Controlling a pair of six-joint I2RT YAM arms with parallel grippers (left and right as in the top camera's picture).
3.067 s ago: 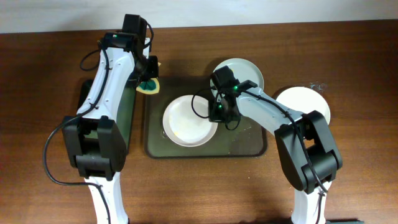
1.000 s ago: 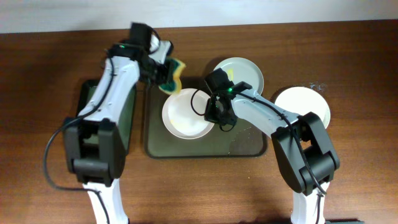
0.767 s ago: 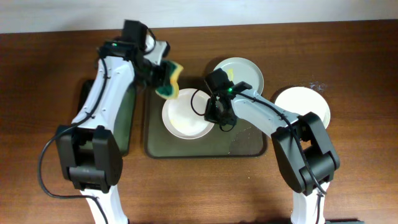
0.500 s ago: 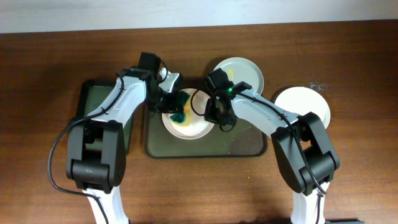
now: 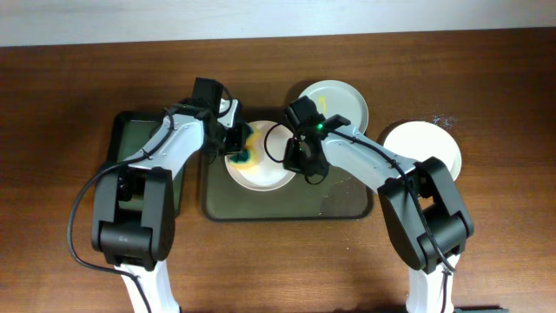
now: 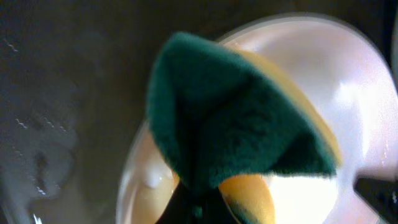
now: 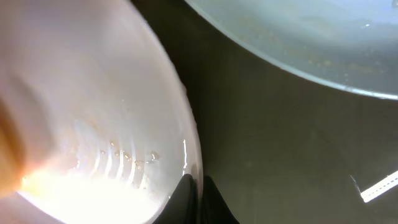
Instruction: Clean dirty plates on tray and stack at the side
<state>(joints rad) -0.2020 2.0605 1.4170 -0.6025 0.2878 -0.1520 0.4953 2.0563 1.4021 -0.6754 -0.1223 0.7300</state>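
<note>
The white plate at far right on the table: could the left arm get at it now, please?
Probably not: the left gripper holds the sponge on the tray plate, and the right arm lies across the way to the far plate.

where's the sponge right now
In the overhead view, the sponge is in the left pincer, over the upper left part of the plate on the tray.

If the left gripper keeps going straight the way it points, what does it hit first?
The left gripper carries the sponge ahead of it, so the sponge would likely press into the white plate on the tray; contact depth is unclear.
</note>
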